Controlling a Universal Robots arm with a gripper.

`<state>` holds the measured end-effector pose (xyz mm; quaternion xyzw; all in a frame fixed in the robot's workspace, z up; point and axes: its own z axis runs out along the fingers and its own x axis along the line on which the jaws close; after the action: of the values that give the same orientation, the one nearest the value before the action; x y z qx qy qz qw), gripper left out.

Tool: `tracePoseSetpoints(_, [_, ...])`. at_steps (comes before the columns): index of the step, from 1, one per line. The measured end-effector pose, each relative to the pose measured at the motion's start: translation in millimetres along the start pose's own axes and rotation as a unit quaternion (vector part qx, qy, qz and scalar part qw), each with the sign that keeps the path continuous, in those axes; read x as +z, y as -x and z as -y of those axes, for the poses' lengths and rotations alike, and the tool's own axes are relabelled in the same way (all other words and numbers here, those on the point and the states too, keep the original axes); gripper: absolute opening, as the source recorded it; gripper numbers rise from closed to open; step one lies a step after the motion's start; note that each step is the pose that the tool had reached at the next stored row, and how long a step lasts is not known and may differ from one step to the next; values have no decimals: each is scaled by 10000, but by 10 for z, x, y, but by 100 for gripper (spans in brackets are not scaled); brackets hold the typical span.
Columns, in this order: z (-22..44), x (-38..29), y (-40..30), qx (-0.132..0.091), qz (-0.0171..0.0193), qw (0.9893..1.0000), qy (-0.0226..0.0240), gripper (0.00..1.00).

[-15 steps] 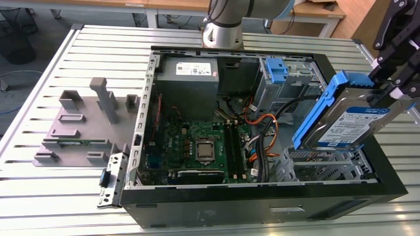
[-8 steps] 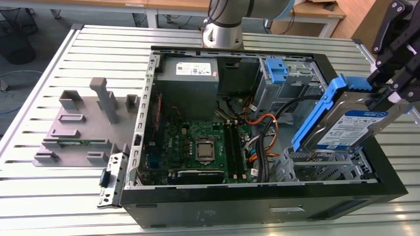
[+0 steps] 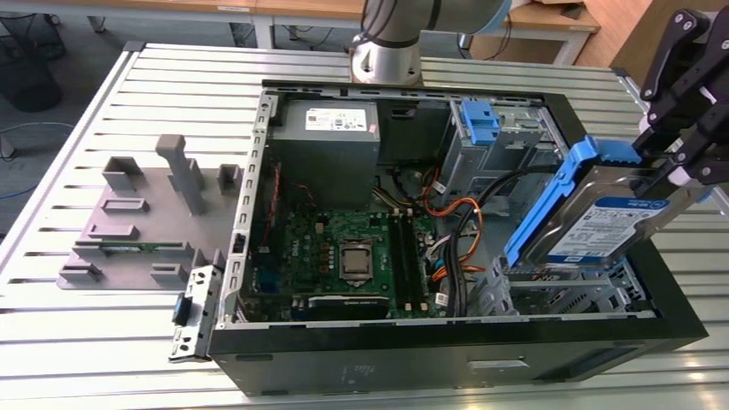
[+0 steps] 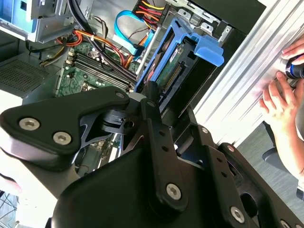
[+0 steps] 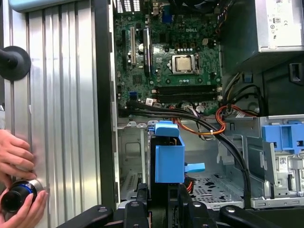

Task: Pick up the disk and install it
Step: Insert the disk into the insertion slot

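Exterior view — gripper point(image 3: 670, 173) clamping disk point(image 3: 592, 224), tilted over drive cage point(image 3: 552, 295), cables point(image 3: 462, 226) beside

One disk point(image 3: 598, 226), one computer case point(image 3: 456, 352), one motherboard point(image 3: 341, 256)

Disk point(image 3: 602, 226) silver-grey metal (bracket point(image 3: 566, 184) glossy blue plastic); table point(image 3: 68, 342) ribbed metal

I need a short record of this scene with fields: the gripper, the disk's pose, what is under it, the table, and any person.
grasp: the gripper is shut on the disk
disk pose: tilted, raised, not seated
under it: metal drive bay in the open computer case
inside case: motherboard, power supply
table: slatted metal table; grey fixture at the exterior view's left of the case
person: a hand on the table, in the first wrist view
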<state>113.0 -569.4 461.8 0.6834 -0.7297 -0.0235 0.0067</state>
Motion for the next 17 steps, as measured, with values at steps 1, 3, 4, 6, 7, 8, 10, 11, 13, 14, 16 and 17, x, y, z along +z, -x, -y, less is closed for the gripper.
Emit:
tracePoseSetpoints(1, [0, 7, -1, 0, 0, 10000, 0, 35])
tracePoseSetpoints(3, [1, 15, -4, 0, 0, 10000, 0, 35])
tracePoseSetpoints(4, [1, 19, -8, 0, 0, 10000, 0, 35])
tracePoseSetpoints(6, [2, 27, -12, -1, 0, 10000, 0, 35])
tracePoseSetpoints(7, [3, 31, -12, -2, -1, 10000, 0, 35])
tracePoseSetpoints(8, [5, 37, -12, -2, -1, 10000, 0, 35])
tracePoseSetpoints(10, [7, 44, -13, -2, -1, 10000, 0, 35])
tracePoseSetpoints(11, [8, 45, -13, -2, -1, 10000, 0, 35])
tracePoseSetpoints(13, [8, 47, -13, -2, -1, 10000, 0, 35])
tracePoseSetpoints(14, [8, 52, -13, -2, 1, 10000, 0, 35])
tracePoseSetpoints(16, [11, 59, -13, -2, 0, 10000, 0, 35])
tracePoseSetpoints(17, [11, 60, -13, -2, -1, 10000, 0, 35])
